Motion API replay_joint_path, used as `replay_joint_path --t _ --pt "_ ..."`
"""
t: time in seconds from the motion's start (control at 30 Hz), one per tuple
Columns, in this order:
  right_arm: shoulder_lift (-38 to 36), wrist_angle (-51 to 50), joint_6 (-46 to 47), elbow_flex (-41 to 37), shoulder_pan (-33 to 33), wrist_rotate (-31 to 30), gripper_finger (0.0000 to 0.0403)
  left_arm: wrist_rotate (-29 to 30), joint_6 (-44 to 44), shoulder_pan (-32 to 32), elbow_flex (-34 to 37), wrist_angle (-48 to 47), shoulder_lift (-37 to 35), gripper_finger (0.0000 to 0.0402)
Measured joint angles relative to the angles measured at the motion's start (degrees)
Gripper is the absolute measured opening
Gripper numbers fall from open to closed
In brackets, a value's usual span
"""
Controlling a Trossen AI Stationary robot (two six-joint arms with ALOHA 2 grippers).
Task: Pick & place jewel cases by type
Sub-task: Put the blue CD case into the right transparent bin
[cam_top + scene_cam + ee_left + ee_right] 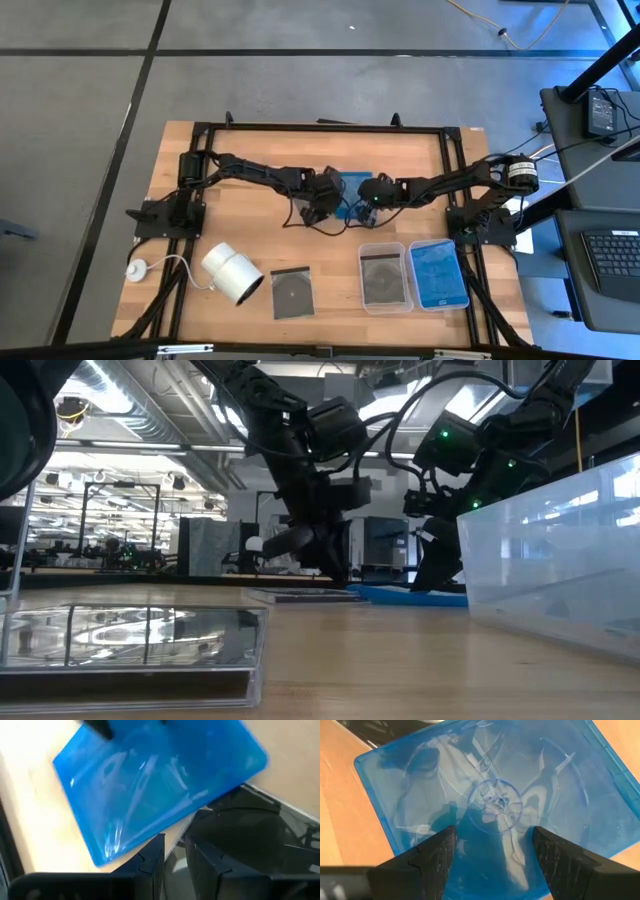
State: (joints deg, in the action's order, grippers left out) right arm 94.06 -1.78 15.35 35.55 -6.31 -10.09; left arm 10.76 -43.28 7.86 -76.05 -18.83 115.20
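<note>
High view: both arms meet near the table's centre. The left gripper (322, 205) sits at about 9 o'clock from a blue jewel case (354, 184) lying there, and the right gripper (366, 196) sits at about 3 o'clock from it. In the left wrist view, the left fingers (150, 857) are nearly pressed together, with only a thin slit between them, at the edge of a dark grey case (260, 835) which the blue case partly overlaps. In the right wrist view, the right fingers (437, 852) are spread wide over the blue case, holding nothing. At the table's 6 o'clock edge lie another grey disc case (291, 292), a clear tray (386, 276) holding a grey case, and beside it a second tray (439, 273) holding a blue case. A white cylinder (232, 273) lies at 7 o'clock
</note>
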Motion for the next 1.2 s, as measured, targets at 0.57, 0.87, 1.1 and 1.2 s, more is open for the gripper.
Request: replay_joint_path --t 0.57,0.87,1.1,1.2 --pt "-10.49 -4.79 -0.2 -0.11 -0.02 1.41 0.0269 1.2 -5.92 0.04 -0.02 1.9 0.0 0.0085" --pt "-13.18 -9.23 17.67 0.02 -0.52 -1.74 0.0269 2.19 -5.98 -0.35 -0.02 2.22 0.0 0.0145" --pt "-19.79 -14.88 26.01 0.13 -1.42 -3.03 0.0269 3.09 -5.14 -0.31 -0.02 4.63 0.0 0.0196" --pt "-20.83 -17.07 27.98 -0.34 -2.46 -1.25 0.0269 3.29 -7.94 -0.36 -0.02 6.5 0.08 0.0199"
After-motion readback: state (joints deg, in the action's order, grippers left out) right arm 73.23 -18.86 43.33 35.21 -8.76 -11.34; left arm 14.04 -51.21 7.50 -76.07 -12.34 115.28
